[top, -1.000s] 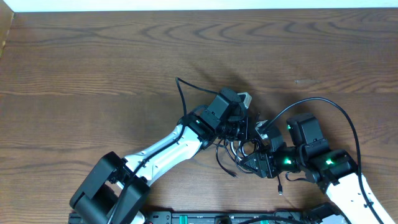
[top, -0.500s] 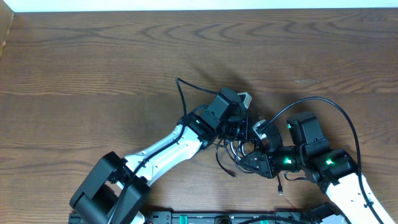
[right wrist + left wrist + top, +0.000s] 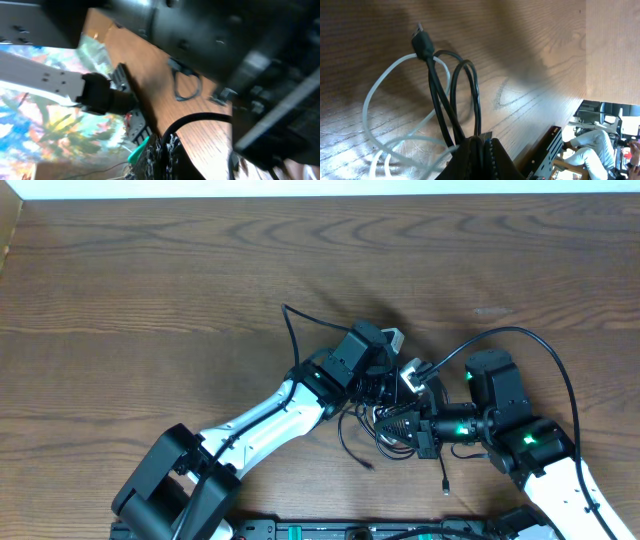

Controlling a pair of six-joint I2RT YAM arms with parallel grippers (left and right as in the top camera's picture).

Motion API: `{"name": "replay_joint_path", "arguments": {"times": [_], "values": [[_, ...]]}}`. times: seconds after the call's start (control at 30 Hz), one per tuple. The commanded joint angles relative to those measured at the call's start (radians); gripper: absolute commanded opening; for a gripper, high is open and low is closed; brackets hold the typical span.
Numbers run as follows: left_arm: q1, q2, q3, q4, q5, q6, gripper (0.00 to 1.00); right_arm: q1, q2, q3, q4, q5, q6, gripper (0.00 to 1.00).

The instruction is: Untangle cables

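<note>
Left gripper (image 3: 479,142): my fingers are pressed together with no gap showing, clamped on the black cables (image 3: 451,107).
What it holds: several black strands run in between my fingertips and rise from them as two narrow loops.
Plug (image 3: 422,44): a black plug ends one of those strands. It sits at the top of the loops, held up above the table (image 3: 540,45).
White cable (image 3: 376,97): it curves in a wide loop on the wood behind the black strands and crosses them just under the plug. Its lower coils run out of the left wrist view beside my fingers, and I cannot tell whether it is pinched too.
Right gripper (image 3: 164,146): the view is blurred. My fingers look closed narrowly, with one black strand curving out from between them toward the right.
Above my right fingers: the dark body of my left arm (image 3: 210,30) fills the top of the view, with a small loop of black cord on the wood below it.
Where the tangle is: from overhead, the knot lies at the near middle of the table, between my two grippers, which are just beside each other.
Loose ends: two black cable ends trail from the knot toward the near edge, apart from each other.
</note>
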Motion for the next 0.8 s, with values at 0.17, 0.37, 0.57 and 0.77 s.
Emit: {"name": "replay_joint_path", "arguments": {"times": [0.17, 0.37, 0.57, 0.77], "values": [[-0.002, 0.002, 0.014, 0.001, -0.008, -0.005, 0.08, 0.007, -0.004, 0.012, 0.003, -0.323, -0.151, 0.01], [-0.002, 0.002, 0.014, -0.002, -0.044, -0.005, 0.08, 0.007, -0.004, 0.012, -0.043, -0.273, -0.167, 0.01], [-0.002, 0.002, 0.014, -0.002, -0.036, -0.005, 0.08, 0.007, -0.004, 0.012, -0.178, 0.055, -0.219, 0.01], [-0.002, 0.002, 0.014, -0.015, -0.032, -0.005, 0.08, 0.007, -0.004, 0.012, -0.116, 0.179, -0.219, 0.01]]}}
